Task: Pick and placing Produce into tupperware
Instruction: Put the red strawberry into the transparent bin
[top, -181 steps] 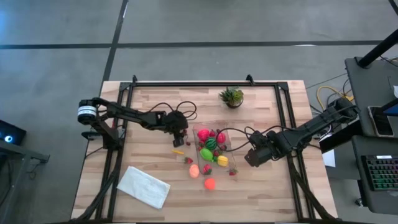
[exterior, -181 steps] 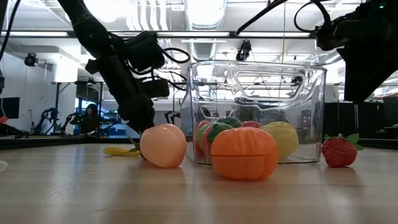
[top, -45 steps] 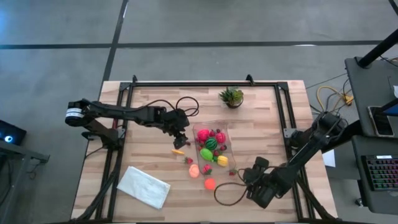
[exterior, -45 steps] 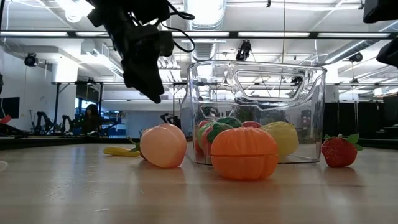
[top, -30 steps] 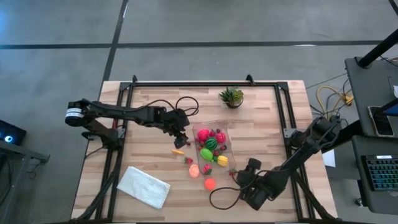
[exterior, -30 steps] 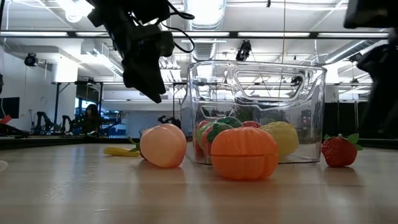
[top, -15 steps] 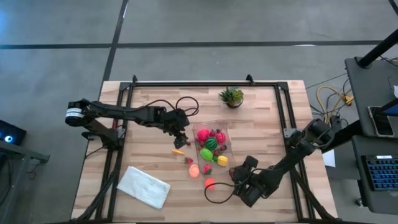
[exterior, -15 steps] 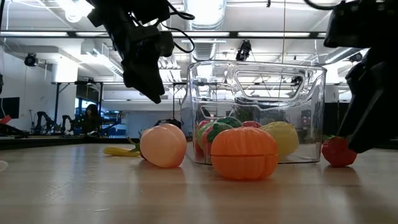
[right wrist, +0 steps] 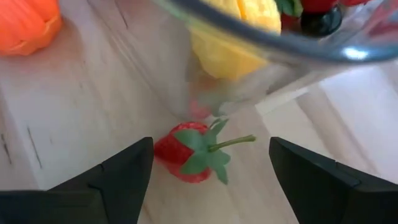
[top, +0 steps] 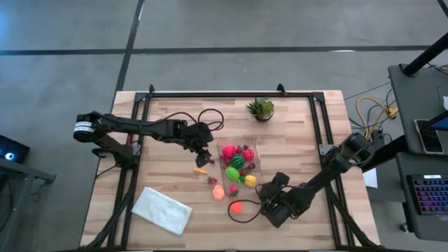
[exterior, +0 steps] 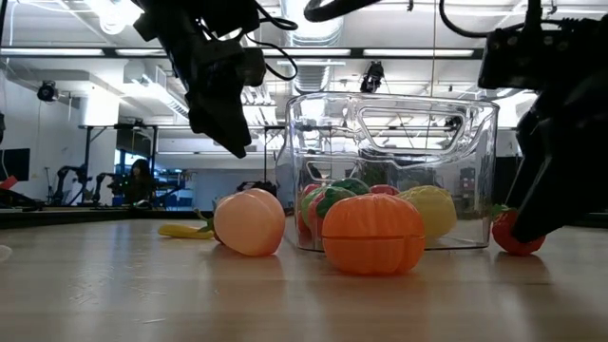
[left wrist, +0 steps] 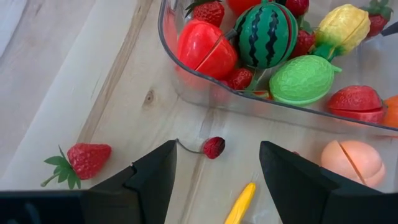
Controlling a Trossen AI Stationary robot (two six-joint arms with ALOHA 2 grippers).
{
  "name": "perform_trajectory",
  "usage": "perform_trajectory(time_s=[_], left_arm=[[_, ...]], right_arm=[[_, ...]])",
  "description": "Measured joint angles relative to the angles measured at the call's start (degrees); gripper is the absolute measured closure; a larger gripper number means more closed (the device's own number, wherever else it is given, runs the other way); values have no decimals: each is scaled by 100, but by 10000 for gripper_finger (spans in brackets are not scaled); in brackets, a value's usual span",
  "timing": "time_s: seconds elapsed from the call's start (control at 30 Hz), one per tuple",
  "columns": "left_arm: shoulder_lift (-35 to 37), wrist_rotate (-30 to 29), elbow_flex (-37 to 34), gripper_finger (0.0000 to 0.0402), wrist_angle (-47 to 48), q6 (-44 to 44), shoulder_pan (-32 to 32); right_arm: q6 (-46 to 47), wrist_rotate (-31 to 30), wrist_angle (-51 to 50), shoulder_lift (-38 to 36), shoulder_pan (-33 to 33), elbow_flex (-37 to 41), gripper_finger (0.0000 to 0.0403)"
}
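High view: I see the right gripper [top: 264, 199] low beside the clear rectangular plastic container [top: 240, 162], the orange round toy fruit [top: 236, 207] to its side. The left gripper [top: 204, 155] hangs just off the container's opposite side.

Low view: a small red strawberry [exterior: 514, 235] sits partly behind the right arm.

Left wrist view: fingers spread, empty, above a tiny red cherry [left wrist: 213, 147].

Right wrist view: fingers spread wide, the strawberry [right wrist: 185, 153] between them, untouched.

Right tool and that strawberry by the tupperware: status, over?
Right tool open, straddling strawberry on table beside tupperware, not gripped. Left tool open, empty, hovering over cherry. Nothing in the way.
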State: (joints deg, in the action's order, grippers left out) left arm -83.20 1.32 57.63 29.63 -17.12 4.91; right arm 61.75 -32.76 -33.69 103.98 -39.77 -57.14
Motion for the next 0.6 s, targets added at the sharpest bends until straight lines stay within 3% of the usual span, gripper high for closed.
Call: perform_trajectory(time_s=[0.27, 0.6], left_arm=[[0, -12, 0, 185, 0, 1, 0], [0, -11, 4, 185, 1, 2, 0]], right_arm=[[148, 215, 695, 48, 147, 200, 124], [276, 314, 765, 107, 177, 218, 133]])
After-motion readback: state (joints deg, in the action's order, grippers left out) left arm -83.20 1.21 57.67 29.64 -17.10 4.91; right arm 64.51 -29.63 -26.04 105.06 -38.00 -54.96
